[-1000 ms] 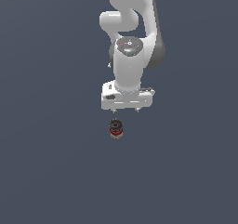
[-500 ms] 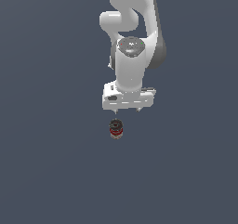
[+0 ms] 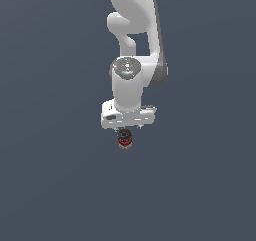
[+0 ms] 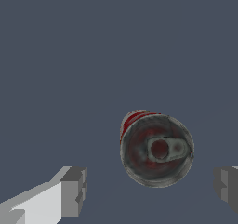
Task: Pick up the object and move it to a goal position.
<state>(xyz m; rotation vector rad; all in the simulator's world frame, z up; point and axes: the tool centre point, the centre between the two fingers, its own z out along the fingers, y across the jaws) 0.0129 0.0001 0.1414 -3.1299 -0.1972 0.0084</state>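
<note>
The gripper point(image 4: 148, 188) is spread wide and holds nothing. One grey finger point(image 4: 74, 190) sits on each side, well apart. The can point(image 4: 157, 149) stands upright between them but lower down, not touching either, with its dark metal top facing up. The can point(image 3: 125, 139) is right under the gripper point(image 3: 128, 127).

The object is a small round soup can point(image 4: 156, 149) with a red label. It stands upright on the flat grey floor. From above, its dark metal top shows a pull tab. In the exterior view the can point(image 3: 125, 140) looks tiny.
</note>
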